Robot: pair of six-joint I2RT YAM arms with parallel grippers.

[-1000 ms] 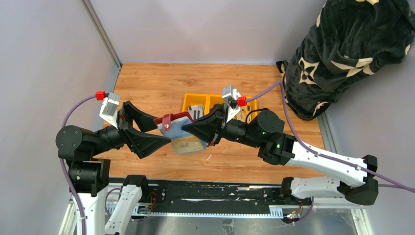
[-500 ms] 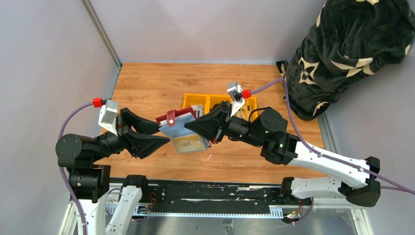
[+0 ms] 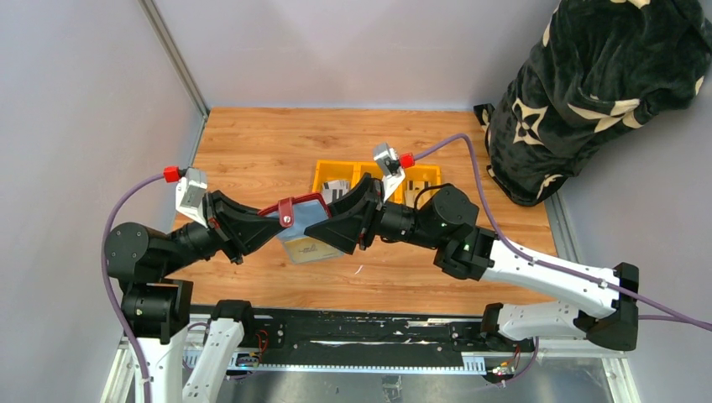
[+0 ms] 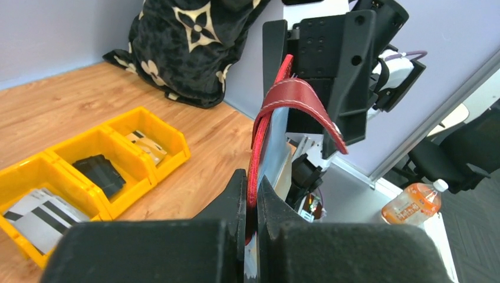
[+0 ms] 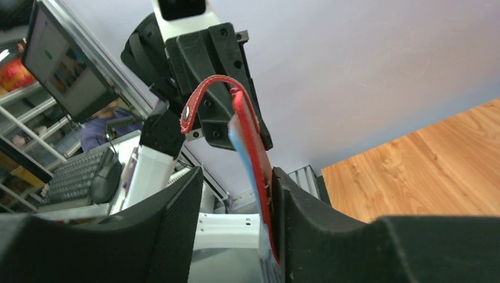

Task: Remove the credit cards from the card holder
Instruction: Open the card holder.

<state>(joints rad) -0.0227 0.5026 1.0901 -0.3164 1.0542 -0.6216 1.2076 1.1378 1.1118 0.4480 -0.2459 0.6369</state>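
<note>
Left tool [image 4: 250,187] clamps card holder [image 4: 298,100] edge; right tool [image 5: 236,194] parted around it. Hold firm, then pinch one card [image 3: 312,248] only.

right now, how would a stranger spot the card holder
Find the yellow three-part bin on the wooden table. Just in front of it, the card holder hangs in the air between the two arms, pinched by the left gripper. Its dark red cover, looping snap tab and pale blue sleeves set it apart from the striped cards in the bin.
</note>
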